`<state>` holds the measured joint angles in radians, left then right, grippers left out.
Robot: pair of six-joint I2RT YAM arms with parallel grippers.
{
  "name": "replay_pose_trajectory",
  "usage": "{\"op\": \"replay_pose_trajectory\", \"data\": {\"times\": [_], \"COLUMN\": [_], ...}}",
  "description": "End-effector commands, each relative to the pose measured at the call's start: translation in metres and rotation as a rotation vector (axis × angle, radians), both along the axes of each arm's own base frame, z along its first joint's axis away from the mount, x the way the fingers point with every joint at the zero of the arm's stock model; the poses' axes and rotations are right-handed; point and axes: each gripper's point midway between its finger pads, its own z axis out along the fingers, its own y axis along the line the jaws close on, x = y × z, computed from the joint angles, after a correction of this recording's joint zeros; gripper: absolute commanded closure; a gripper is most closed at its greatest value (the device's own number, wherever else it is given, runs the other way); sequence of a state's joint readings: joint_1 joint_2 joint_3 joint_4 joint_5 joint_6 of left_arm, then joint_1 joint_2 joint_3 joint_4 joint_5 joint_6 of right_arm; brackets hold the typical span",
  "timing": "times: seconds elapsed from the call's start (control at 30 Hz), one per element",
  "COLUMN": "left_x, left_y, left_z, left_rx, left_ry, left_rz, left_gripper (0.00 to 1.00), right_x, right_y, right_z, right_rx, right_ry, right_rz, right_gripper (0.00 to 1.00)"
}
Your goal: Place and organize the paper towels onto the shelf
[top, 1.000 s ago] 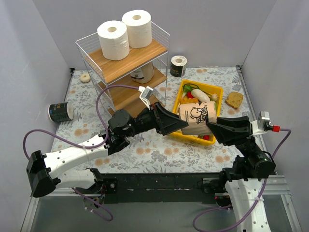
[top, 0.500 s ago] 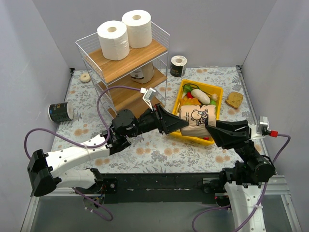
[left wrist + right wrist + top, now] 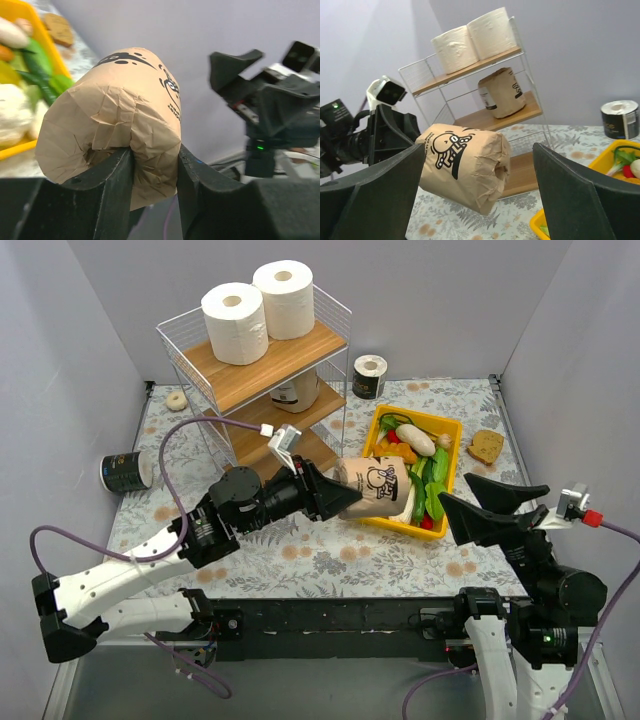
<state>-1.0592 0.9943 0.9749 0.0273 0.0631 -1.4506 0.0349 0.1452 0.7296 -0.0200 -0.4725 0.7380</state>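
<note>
**Q:** Biggest first. Shelf?
**A:** The shelf (image 3: 265,370) stands at the back left. Two white rolls (image 3: 235,310) stand on end on its top board, touching. That tier looks full.

**Q:** Holding anything?
**A:** My left gripper (image 3: 345,498) is clamped on a tan roll (image 3: 378,483), held up sideways between the shelf and the bin (image 3: 447,428). My fingers (image 3: 112,185) pinch the crumpled end wall, and one seems to sit in the core. My guess is this leaves the body sticking out free to slide onto a board.

**Q:** Right side?
**A:** My right gripper (image 3: 455,490) hangs spread wide and empty, near the roll but not touching it.

**Q:** Other rolls?
**A:** The second tan roll (image 3: 502,92) sits on the middle board with room beside it. The upright black roll (image 3: 369,376) stands on the table just right of the shelf. The tipped black roll (image 3: 125,472) lies far left.

**Q:** Anything unclear?
**A:** From above, my arm hides most of the bottom board and the top board half covers the middle tier. My fingertips are buried in paper.
</note>
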Motion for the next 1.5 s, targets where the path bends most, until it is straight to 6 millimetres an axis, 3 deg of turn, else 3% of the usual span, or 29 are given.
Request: {"op": "replay_pose_trajectory", "data": {"times": [0.0,0.17,0.37,0.67,0.97,1.47], "left_x": [0.023,0.042,0.061,0.080,0.096,0.121], "left_y": [0.047,0.078,0.106,0.136,0.145,0.156], "left_z": [0.000,0.007,-0.009,0.019,0.026,0.000], "left_rx": [0.236,0.429,0.698,0.835,0.958,1.226], "left_ry": [-0.093,-0.181,-0.228,-0.356,-0.464,-0.559], "left_rz": [0.210,0.338,0.435,0.565,0.627,0.729], "left_gripper": [0.74,0.74,0.76,0.75,0.73,0.67], "right_x": [0.008,0.011,0.010,0.011,0.011,0.006], "right_y": [-0.020,-0.017,-0.017,-0.019,-0.019,-0.020], "right_z": [-0.008,-0.018,-0.019,-0.018,-0.019,-0.013], "right_rx": [-0.054,-0.076,-0.081,-0.107,-0.099,-0.114], "right_ry": [0.067,0.097,0.089,0.089,0.092,0.062], "right_rz": [-0.152,-0.132,-0.133,-0.155,-0.153,-0.164], "right_gripper": [0.04,0.02,0.01,0.01,0.01,0.01]}}
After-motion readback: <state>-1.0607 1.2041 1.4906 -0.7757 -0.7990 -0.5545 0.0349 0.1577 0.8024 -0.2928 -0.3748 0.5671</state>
